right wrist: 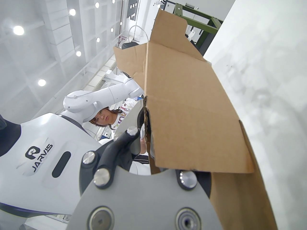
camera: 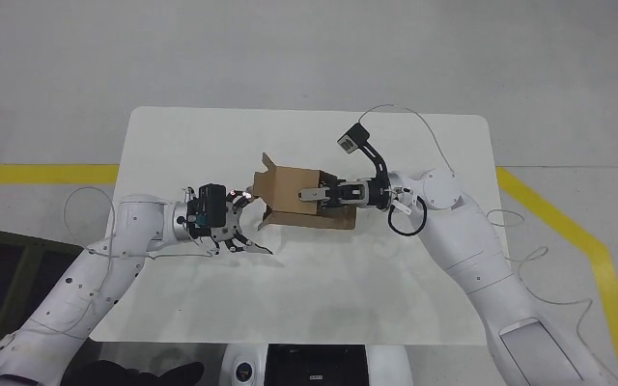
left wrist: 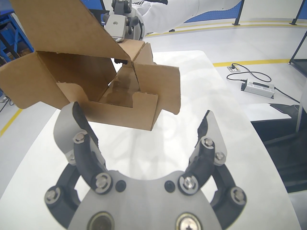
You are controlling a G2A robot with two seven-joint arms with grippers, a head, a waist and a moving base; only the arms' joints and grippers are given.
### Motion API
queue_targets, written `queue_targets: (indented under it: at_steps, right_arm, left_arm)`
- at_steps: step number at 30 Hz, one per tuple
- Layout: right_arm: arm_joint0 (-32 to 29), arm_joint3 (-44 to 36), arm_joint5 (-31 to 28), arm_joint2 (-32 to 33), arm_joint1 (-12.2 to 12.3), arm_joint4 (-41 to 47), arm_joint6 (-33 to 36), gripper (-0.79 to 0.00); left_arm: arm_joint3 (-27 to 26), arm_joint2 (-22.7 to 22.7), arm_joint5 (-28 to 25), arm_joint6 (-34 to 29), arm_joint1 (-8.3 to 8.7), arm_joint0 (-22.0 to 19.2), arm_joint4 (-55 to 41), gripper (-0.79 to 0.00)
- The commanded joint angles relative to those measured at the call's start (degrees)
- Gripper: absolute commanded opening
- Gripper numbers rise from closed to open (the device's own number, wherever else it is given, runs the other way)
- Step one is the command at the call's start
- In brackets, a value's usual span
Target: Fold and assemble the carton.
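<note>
The brown carton (camera: pixel 299 198) is held in the air on its side over mid-table, its flaps unfolded and its open end toward my left gripper (camera: pixel 256 224). That gripper stands open just short of the carton's mouth, nothing between its fingers. In the left wrist view the left gripper (left wrist: pixel 141 118) faces the carton (left wrist: pixel 96 77), with one flap raised high and another spread sideways. My right gripper (camera: pixel 307 194) is shut on the carton's top wall from the opposite side. Up close, the right gripper (right wrist: pixel 148 125) pinches the carton (right wrist: pixel 187 111); one finger (right wrist: pixel 140 120) shows and the other sits behind the cardboard.
The white table (camera: pixel 174 135) has free room all around the carton. A thin cable (camera: pixel 430 130) loops above the right arm. On the floor past the table's edge lies a power brick (left wrist: pixel 257 88) with its cord.
</note>
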Motion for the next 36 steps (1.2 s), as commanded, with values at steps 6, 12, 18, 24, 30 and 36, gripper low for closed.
queue_targets:
  at_steps: [6,12,18,24,30,36]
  right_arm:
    - [-0.21,0.26,-0.32,0.8,0.09,0.12,-0.83,-0.785]
    - [-0.36,-0.07,-0.36,1.84,0.31,0.17,-1.18,-0.785]
    - [-0.69,-0.51,-0.26,2.09,0.38,-0.3,-1.56,-0.785]
    - [-0.82,-0.91,0.06,1.24,0.24,-1.16,-1.23,-0.785]
    - [-0.71,-1.19,0.13,0.71,0.11,-1.16,-0.54,-0.785]
    - [-0.86,-1.46,0.15,0.42,0.05,-0.78,0.31,-0.785]
  left_arm:
    - [0.36,-0.65,0.36,-0.9,-0.08,1.06,-1.39,0.0]
    - [0.31,-1.21,-0.59,-1.88,0.01,2.03,-1.62,0.0]
    - [-1.34,-0.71,-0.98,-1.25,0.23,2.76,-0.19,0.0]
    - [-2.22,-0.28,-0.98,-0.16,0.54,2.43,0.82,0.0]
    - [-1.88,0.18,-0.98,-0.24,0.51,1.51,0.69,0.0]
    - [-1.29,0.84,-0.98,-0.57,0.23,0.67,-0.01,0.0]
